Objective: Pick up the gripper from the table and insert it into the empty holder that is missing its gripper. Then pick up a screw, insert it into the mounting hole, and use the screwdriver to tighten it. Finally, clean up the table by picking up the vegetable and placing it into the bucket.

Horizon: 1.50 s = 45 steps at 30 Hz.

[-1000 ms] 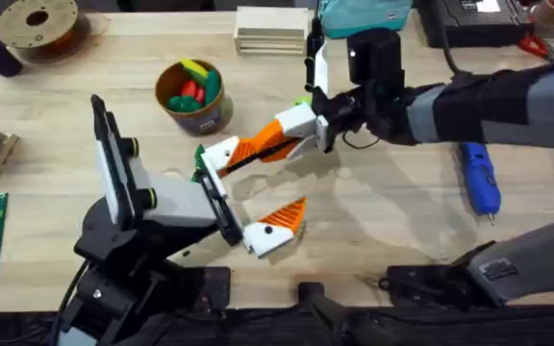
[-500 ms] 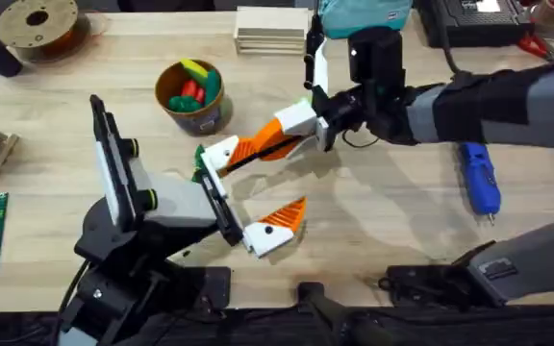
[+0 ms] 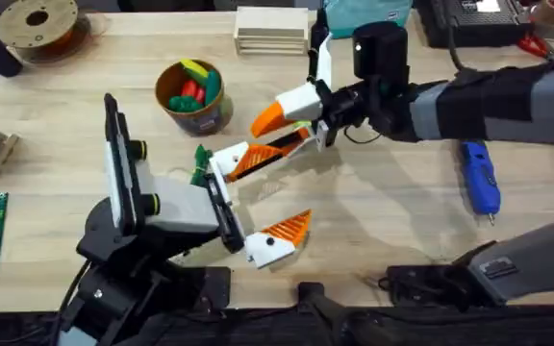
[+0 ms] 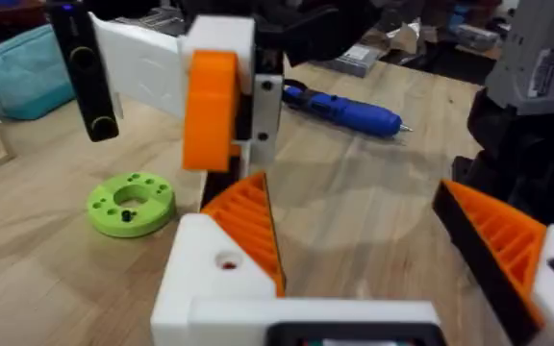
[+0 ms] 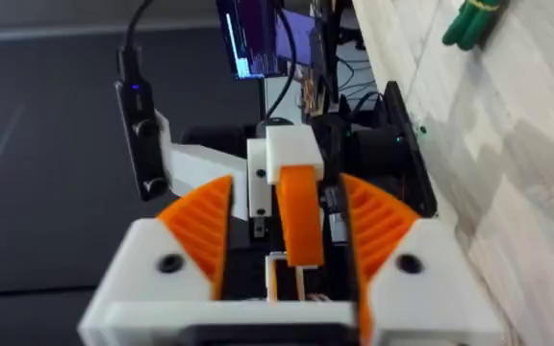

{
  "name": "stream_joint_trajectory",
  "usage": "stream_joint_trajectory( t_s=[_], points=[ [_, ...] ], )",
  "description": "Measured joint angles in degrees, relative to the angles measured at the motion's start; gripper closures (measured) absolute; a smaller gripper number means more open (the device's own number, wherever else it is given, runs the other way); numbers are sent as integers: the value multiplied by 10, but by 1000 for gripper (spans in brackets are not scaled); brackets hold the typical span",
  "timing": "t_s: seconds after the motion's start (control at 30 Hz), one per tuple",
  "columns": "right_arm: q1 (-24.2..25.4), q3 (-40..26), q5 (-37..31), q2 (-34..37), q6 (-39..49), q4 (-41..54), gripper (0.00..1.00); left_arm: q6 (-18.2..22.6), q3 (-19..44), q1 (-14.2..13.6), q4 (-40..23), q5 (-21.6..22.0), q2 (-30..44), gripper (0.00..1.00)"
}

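Observation:
The orange ribbed gripper [image 3: 258,159] sits in the holder [image 3: 221,159], the far white mount of my left gripper [image 3: 304,178], which is open. The holder's mounting hole [image 4: 227,261] looks bare. My right gripper [image 3: 272,136] is open and straddles this finger's tip [image 5: 301,216] with a gap on each side. The blue screwdriver [image 3: 479,178] lies at the right. The dark green vegetable [image 3: 200,163] lies beside the left arm. The bucket [image 3: 166,96] stands behind it on the table [image 3: 402,211]. The screw is out of view.
Red, yellow and green toys fill the bucket. A bright green ring disc [image 4: 131,202] lies under the right gripper. Wooden blocks [image 3: 272,29] and a teal pouch [image 3: 364,14] stand at the back, with a filament spool [image 3: 37,24] at the back left.
The right gripper's far finger has lifted off the seated orange finger and the gripper has opened. The left arm has shifted slightly right and toward the front.

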<state>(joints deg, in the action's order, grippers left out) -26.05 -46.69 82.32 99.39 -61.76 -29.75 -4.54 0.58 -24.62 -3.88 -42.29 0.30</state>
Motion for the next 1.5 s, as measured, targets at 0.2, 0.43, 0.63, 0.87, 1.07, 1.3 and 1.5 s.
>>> stream_joint_trajectory(
  t_s=[0.2, 0.43, 0.63, 0.87, 1.07, 1.3, 1.5],
  points=[
    [1, -1, 0, 0, 0, 0, 161, 0, 0, 0, 0, -2, 0, 14],
    [2, -1, -15, 0, 0, 0, 150, 0, 0, 0, 0, -4, 0, 14],
    [17, -6, -66, 0, 1, -37, 147, 0, 0, 0, 0, -4, 0, 14],
    [64, -70, -133, 0, 4, -34, 145, 0, 0, 0, 0, -4, 0, 14],
    [87, -178, -194, 0, 80, 142, 143, 0, 0, 0, 0, -4, 0, 14],
    [80, -333, -357, 0, 293, 559, 140, 0, 0, 0, 0, -4, 0, 14],
    [19, -405, -613, 0, 450, 694, 140, 0, 0, 0, 0, -4, 0, 13]
  ],
)
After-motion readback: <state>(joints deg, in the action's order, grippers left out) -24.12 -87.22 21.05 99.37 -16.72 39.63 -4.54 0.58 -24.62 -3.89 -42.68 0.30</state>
